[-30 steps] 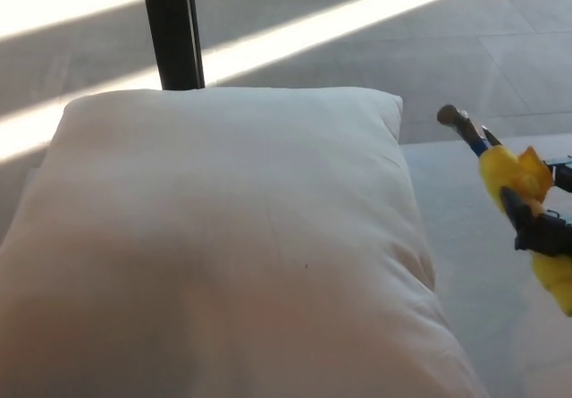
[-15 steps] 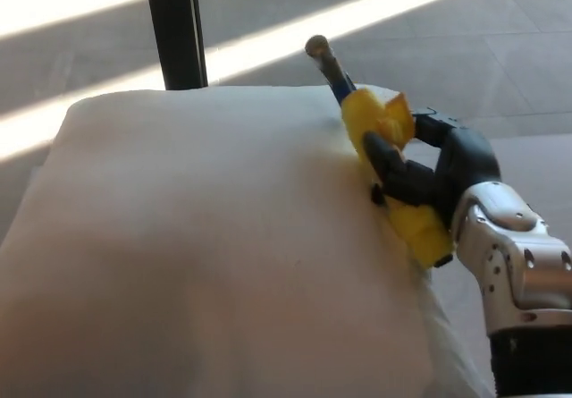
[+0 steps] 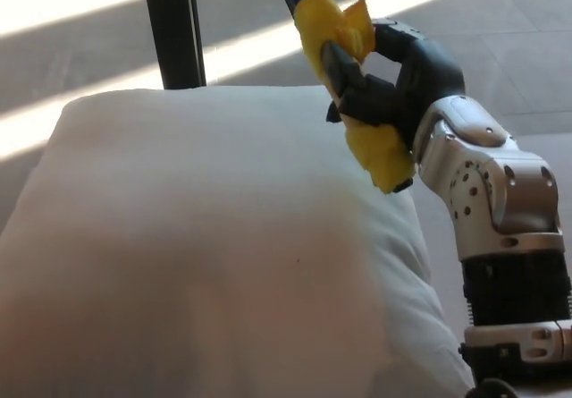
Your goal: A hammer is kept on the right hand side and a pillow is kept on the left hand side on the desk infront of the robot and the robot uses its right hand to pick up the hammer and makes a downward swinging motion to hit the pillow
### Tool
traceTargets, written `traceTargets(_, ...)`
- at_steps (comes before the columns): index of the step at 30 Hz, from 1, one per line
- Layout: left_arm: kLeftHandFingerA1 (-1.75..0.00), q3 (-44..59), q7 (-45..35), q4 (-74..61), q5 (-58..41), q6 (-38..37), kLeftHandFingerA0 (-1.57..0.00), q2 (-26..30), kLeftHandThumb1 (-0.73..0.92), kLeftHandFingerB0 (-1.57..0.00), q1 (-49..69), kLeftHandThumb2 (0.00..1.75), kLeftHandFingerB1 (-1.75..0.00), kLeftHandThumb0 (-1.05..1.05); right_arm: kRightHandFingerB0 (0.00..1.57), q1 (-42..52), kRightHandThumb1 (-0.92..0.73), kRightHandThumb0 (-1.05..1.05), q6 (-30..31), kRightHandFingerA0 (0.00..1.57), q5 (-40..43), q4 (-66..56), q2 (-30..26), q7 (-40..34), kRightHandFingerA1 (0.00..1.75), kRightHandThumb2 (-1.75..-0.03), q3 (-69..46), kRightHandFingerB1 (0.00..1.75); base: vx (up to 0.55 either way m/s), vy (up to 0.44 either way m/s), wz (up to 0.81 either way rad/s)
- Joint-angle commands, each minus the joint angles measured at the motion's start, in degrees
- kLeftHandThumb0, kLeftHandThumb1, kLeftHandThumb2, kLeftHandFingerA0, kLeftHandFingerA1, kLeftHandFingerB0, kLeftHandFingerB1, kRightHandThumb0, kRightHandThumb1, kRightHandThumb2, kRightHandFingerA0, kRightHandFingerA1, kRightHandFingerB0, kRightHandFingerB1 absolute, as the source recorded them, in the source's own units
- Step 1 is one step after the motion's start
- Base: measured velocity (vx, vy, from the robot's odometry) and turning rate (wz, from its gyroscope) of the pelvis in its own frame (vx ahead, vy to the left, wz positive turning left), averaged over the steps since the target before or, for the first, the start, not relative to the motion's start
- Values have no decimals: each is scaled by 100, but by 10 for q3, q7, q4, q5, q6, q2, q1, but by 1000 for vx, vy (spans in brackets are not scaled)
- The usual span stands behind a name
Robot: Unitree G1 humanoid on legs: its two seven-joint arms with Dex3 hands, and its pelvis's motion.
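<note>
**Hammer raised over the pillow: risks in the swing**

Because the pillow (image 3: 206, 246) fills almost all of the near view, we have a broad, soft target and little chance of missing it outright. We see it lying flat, its far right corner sitting just under the raised tool. The table beneath it is hidden from us.

Above that corner we find the right robot hand (image 3: 380, 89), fingers wrapped tight around the yellow grip of the hammer (image 3: 349, 76). The handle points up and away, and the head runs off the top edge, so we cannot see it. The left robot hand does not show.

We judge the main risk to be the aim: the hammer hangs over the pillow's right rim, so a straight drop could clip the edge or slide off. The hold also sits on what looks like loose yellow wrapping, which might let the handle twist or slip mid-swing.

Further back stands a dark post (image 3: 172, 27), near the pillow's far edge; a swing drifting leftward could strike it. Beyond lies sunlit floor (image 3: 483, 31).
</note>
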Motion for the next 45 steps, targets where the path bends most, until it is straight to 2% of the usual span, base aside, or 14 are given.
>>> traceTargets(1, -113, -24, 5, 1, 27, -28, -106, 4, 15, -114, 9, 105, -114, -24, 56, -53, -66, -21, -9, 93, 42, 9, 5, 2, 175, -108, -6, 175, 0, 0, 0)
traceTargets(2, -132, -9, -2, 3, 7, -19, -85, 2, 7, -96, 5, 144, -120, -77, 62, -63, -60, -22, -12, 92, 42, 13, 3, 4, 175, -120, -2, 175, 0, 0, 0)
traceTargets(4, -138, -9, -3, 7, 6, -22, -79, 3, -10, -98, 4, 152, -124, -57, 65, -73, -57, -23, -19, 91, 40, 22, -1, 10, 175, -124, 5, 175, 0, 0, 0)
traceTargets(5, -111, -7, 2, 10, 4, -21, -102, 2, 2, -119, 5, 98, -116, -23, 66, -91, -56, -21, -14, 90, 49, 28, 3, 2, 175, -125, -4, 175, 0, 0, 0)
traceTargets(18, -128, -28, -12, 11, 17, -40, -88, 1, 9, -95, 17, 139, -117, -70, 71, -231, -50, -28, -60, 93, 69, 94, 1, -12, 175, -125, -30, 174, 0, 0, 0)
traceTargets(26, -109, -6, -27, 23, -6, -29, -97, -3, 7, -119, 10, 101, -116, -21, 62, -288, -61, -24, -66, 96, 104, 106, -8, -18, 175, -100, -62, 175, 0, 0, 0)
traceTargets(27, -139, -6, -28, 24, -6, -30, -81, -3, 3, -91, 10, 153, -123, -80, 61, -286, -67, -27, -66, 97, 104, 104, -7, -19, 175, -89, -63, 175, 0, 0, 0)
traceTargets(28, -114, -8, -23, 25, -2, -30, -106, -2, -3, -125, 9, 96, -119, -21, 53, -277, -67, -26, -61, 96, 108, 94, -2, -22, 175, -84, -65, 175, 0, 0, 0)
traceTargets(34, -137, -17, 3, 21, 3, -29, -83, -4, -16, -110, 2, 149, -120, -68, 55, -224, -57, -22, -37, 96, 117, 67, 9, -24, 175, -108, -54, 175, 0, 0, 0)
traceTargets(35, -112, -20, -8, 21, 5, -37, -104, -3, 1, -120, 4, 97, -116, -24, 58, -214, -63, -22, -32, 96, 116, 61, 11, -27, 175, -107, -51, 175, 0, 0, 0)
traceTargets(41, -117, -8, -16, 32, -2, -37, -114, 2, -3, -126, -16, 96, -120, -22, 61, -106, -64, -17, 2, 95, 100, 21, 19, -27, 175, -115, -3, 175, 0, 0, 0)
traceTargets(42, -136, -35, -20, 25, 27, -64, -92, 5, -12, -106, -6, 154, -122, -70, 63, -92, -66, -17, 19, 95, 95, 16, 25, -48, 175, -108, 0, 173, 0, 0, 0)
traceTargets(43, -114, -14, -14, 25, 2, -38, -106, 2, -1, -121, -13, 98, -118, -20, 58, -76, -65, -17, 23, 95, 95, 13, 28, -49, 175, -110, 3, 173, 0, 0, 0)
traceTargets(45, -111, -15, -14, 26, 3, -37, -102, 3, 1, -118, -14, 98, -116, -20, 58, -46, -78, -23, 27, 98, 95, 3, 29, -43, 175, -92, 16, 175, 0, 0, 0)
